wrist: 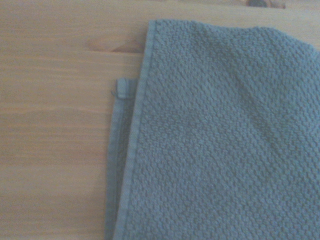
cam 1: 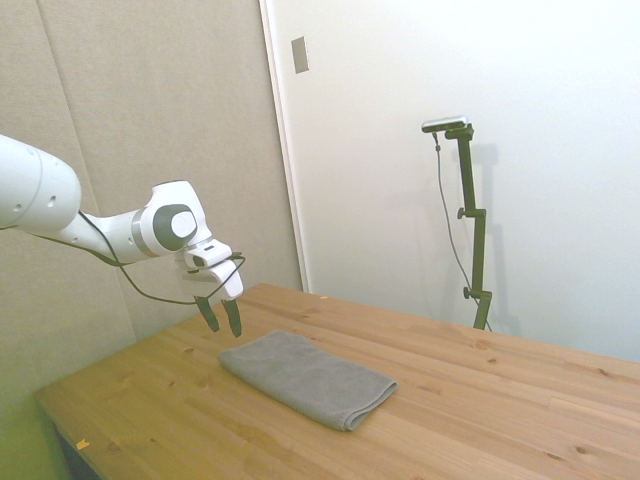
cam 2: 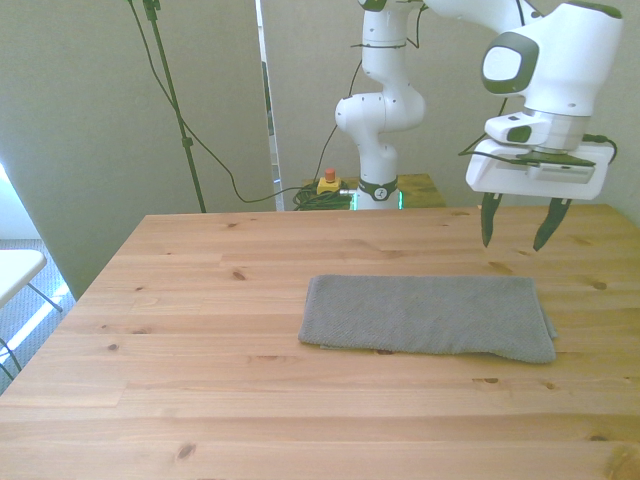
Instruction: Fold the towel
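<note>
The grey towel (cam 2: 428, 317) is laid flat on the wooden table (cam 2: 200, 290), already doubled, with a lower layer's hem seen protruding past the top layer's edge (wrist: 116, 160) in the wrist view. Above its end at the front view's right, the gripper (cam 2: 518, 226) is held clear of the cloth, fingers spread apart and empty.

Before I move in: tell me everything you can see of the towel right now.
The towel is a plain mid-grey cloth with a nubbly woven texture and a smooth hemmed border. It lies flat on the wooden table as a long rectangle, already folded into layers: the wrist view shows a lower layer's edge peeking out past the top layer's hem. In the front view its right end looks slightly uneven. Nothing touches it but the table; the gripper hangs open above the table just beyond that end.
</note>
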`<state>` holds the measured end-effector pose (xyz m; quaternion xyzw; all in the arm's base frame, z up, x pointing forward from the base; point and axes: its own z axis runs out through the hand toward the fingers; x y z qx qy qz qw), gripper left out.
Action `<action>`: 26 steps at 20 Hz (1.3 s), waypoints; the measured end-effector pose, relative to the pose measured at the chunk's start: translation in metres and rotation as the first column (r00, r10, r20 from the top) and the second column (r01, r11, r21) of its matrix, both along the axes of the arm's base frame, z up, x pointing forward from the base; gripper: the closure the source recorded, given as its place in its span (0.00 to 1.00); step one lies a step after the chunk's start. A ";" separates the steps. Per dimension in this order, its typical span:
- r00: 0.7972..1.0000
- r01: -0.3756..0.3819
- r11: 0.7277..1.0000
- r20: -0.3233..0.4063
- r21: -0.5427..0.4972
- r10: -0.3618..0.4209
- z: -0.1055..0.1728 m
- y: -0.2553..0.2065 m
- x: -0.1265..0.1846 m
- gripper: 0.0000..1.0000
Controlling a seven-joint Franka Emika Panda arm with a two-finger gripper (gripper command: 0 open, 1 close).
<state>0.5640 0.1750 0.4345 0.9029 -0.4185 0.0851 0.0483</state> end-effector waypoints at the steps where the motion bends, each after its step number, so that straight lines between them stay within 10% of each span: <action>1: 1.000 0.007 1.000 -0.005 -0.024 -0.007 -0.005 0.006 0.006 0.00; 11: 0.999 0.021 0.982 -0.034 -0.189 -0.028 -0.067 0.063 0.031 0.00; 26: 0.998 0.049 0.931 -0.017 -0.363 -0.059 -0.088 0.065 0.033 0.00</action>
